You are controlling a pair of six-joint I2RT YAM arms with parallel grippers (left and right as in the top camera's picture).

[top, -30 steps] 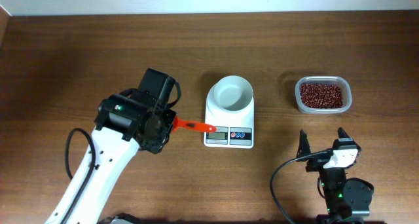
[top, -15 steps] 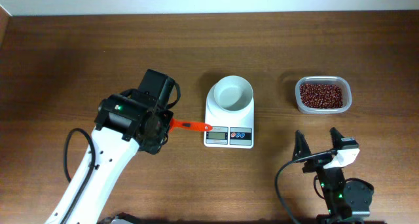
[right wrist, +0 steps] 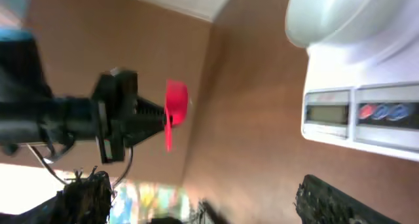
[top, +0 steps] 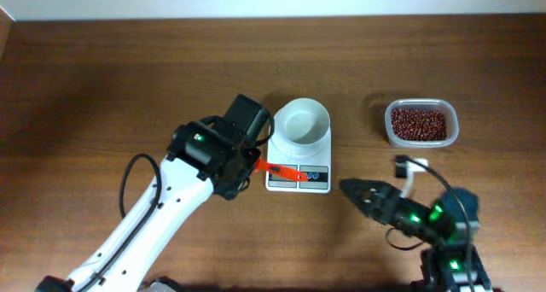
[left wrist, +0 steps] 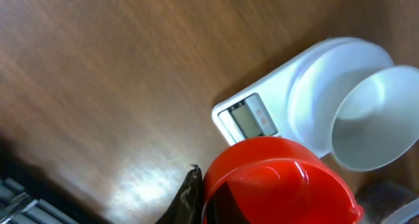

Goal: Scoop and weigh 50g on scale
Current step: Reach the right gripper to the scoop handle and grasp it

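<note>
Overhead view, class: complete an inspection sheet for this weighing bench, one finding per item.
Surface: brown wooden table, no spills seen.
Job's things: scale mid-table, its bowl empty; beans in clear tub to its right.
Clutter: nothing seen.
Grippers: left gripper shut on red scoop, which is over the scale's display; right gripper open, holding nothing.
Cables: black cable loops beside the left arm.
Surroundings: pale wall beyond the far edge.

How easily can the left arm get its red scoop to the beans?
Probably yes. The beans lie uncovered in their tub. Only the scale and bowl stand between; the scoop in the left gripper could likely pass above.
</note>
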